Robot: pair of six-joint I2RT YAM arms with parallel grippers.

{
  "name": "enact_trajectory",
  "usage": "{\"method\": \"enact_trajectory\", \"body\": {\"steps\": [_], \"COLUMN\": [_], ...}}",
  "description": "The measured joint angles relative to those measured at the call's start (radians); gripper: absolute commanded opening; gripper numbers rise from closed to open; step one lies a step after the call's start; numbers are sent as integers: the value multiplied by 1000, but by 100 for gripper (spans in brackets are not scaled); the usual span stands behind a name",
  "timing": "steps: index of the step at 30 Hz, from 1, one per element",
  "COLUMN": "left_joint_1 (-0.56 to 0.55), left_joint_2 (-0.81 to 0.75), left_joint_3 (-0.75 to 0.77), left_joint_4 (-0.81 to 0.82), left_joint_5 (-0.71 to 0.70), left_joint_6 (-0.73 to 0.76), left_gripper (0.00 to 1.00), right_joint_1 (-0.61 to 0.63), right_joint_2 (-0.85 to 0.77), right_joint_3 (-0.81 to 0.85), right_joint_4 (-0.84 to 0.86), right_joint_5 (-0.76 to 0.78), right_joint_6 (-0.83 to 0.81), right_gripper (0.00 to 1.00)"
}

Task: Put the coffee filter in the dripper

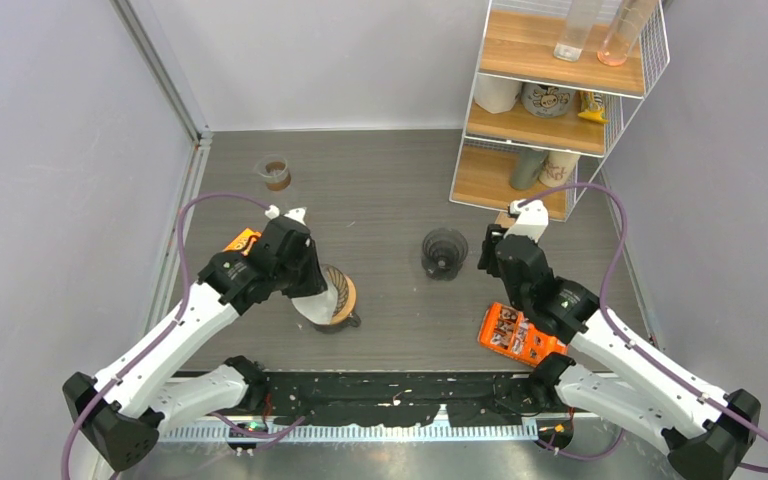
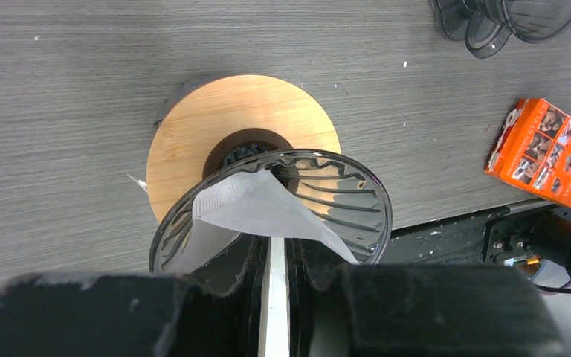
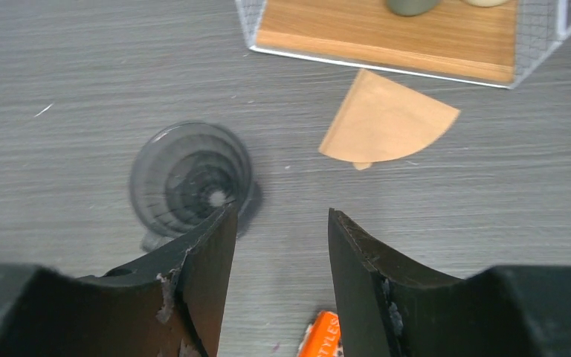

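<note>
1 white filter pinched by left tool, inside dripper

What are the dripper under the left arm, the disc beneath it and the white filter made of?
The dripper looks clear and glossy with ribs, glass or plastic. The disc seems pale matte wood, grain showing. The filter looks like thin white paper with a crimped seam.

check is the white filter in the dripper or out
Partly in: white filter dips into the dripper, near edge pinched over the rim by the left tool.
</note>
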Motion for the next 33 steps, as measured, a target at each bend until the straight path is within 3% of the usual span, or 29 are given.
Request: {"method": "enact_trajectory", "body": {"steps": [6, 14, 20, 24, 27, 33], "left_joint_1": [-3, -24, -37, -38, -38, -38], "left_joint_2": [22, 84, 120, 120, 122, 157], "left_joint_3": [0, 18, 37, 38, 39, 39], "left_joint_4": [5, 0, -31, -47, -53, -55], "left_joint_5": [9, 3, -14, -20, -20, -17], "left_joint_6": [-27, -44, -41, -39, -33, -19], "left_gripper": [18, 17, 18, 25, 29, 30], "right_joint_1": [-2, -6, -23, -51, -74, -108], "right_joint_2": [-98, -103, -57, -26, -8, 2], "right_joint_3": [-113, -135, -135, -135, -135, -135], "right_joint_4": [47, 93, 103, 106, 108, 113], "right_joint_5": [138, 208, 201, 167, 133, 69], "right_joint_6": [5, 12, 23, 28, 31, 35], "right_gripper": [59, 74, 84, 90, 92, 94]}}
